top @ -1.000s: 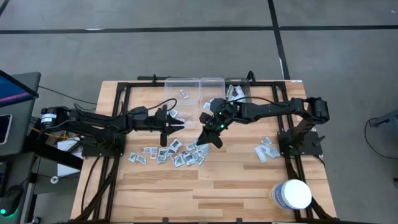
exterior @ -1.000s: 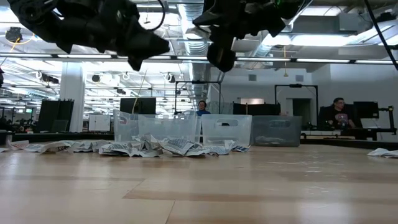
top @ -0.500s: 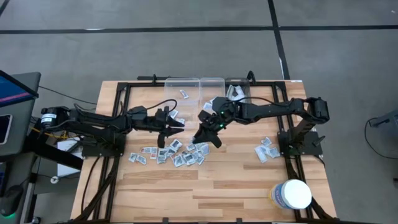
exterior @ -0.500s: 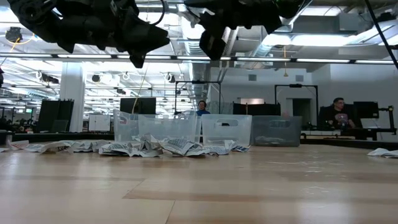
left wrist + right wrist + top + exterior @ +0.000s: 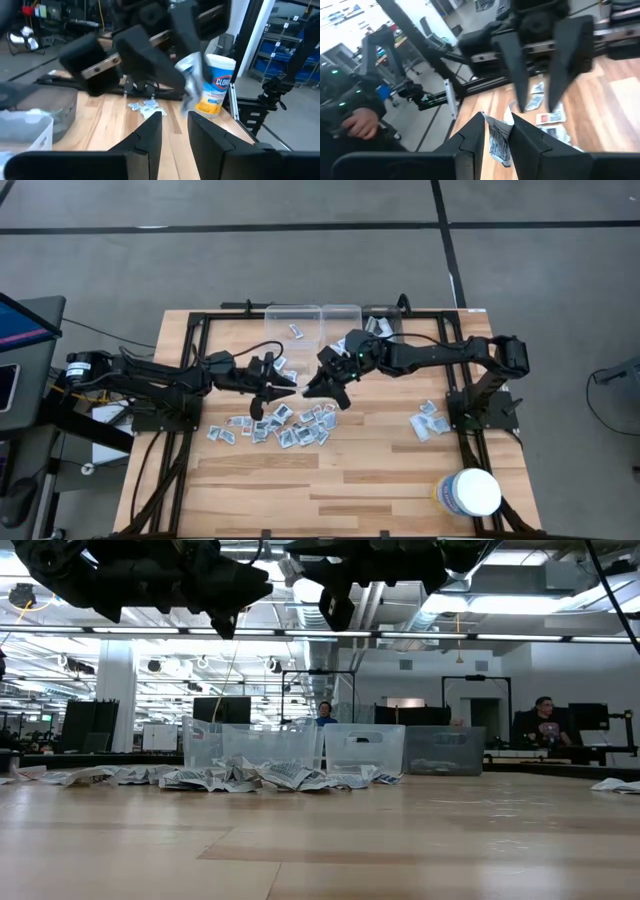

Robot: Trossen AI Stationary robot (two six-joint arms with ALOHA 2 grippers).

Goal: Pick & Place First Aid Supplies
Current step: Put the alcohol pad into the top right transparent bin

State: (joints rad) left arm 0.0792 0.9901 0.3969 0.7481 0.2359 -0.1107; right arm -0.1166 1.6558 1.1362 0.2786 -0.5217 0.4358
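The first aid supplies are small flat packets lying in a pile [image 5: 285, 425] at the table's middle, with a smaller heap [image 5: 430, 420] at the right. My right gripper [image 5: 322, 388] hangs above the pile, shut on one packet [image 5: 497, 140], which also shows in the left wrist view as a pale packet [image 5: 192, 75]. My left gripper [image 5: 278, 392] faces it from the table's left, close by, open and holding nothing; its spread fingers [image 5: 515, 70] show in the right wrist view. My right gripper pinches one packet by its upper part [image 5: 191, 64] between its two fingers. The fingers reach roughly level from the table's right side toward the left gripper. The packet hangs crumpled below the fingertips, lifted clear of the table and the pile.
Clear plastic bins [image 5: 295, 320] [image 5: 342, 318] stand in a row at the far edge, some with packets inside. A white round tub [image 5: 470, 492] stands at the near right corner. Bare wood lies along the near edge. People sit in the room behind.
My right gripper has risen from above the pile and tipped up toward level, moving a little toward the left gripper with the packet. My left gripper has tipped its fingers upward without shifting its place.
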